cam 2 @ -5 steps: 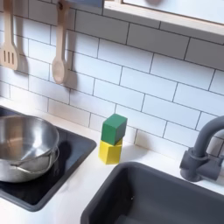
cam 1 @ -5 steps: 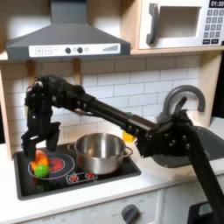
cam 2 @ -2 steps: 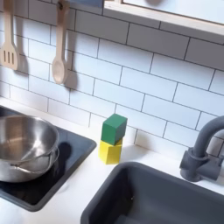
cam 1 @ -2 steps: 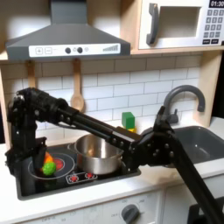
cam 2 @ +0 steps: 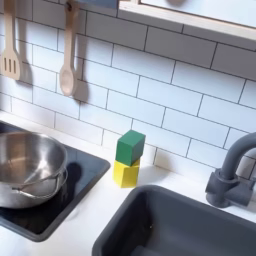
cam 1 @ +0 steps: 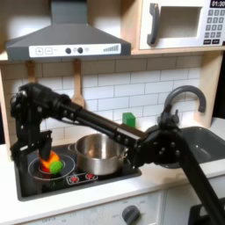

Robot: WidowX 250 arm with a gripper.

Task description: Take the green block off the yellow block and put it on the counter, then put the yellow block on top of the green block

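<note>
The green block (cam 2: 130, 147) sits on top of the yellow block (cam 2: 125, 174) on the off-white counter (cam 2: 96, 222), against the tiled wall between stovetop and sink. In the first exterior view the green block (cam 1: 130, 119) shows behind the arm, and the yellow block under it is mostly hidden. My gripper (cam 1: 41, 148) hangs far from the blocks, over the stovetop at the first exterior view's left, just above a rounded toy food (cam 1: 51, 163). Its fingers look spread, with nothing held.
A steel pot (cam 1: 99, 153) stands on the black stovetop (cam 1: 83, 180) between gripper and blocks. The dark sink (cam 2: 190, 226) and faucet (cam 2: 231, 172) lie at the second exterior view's right. A wooden spoon (cam 2: 67, 62) and spatula (cam 2: 9, 52) hang on the wall.
The arm swung left and low over the stovetop, then came back right and a little higher above the toy food. The blocks have not moved.
</note>
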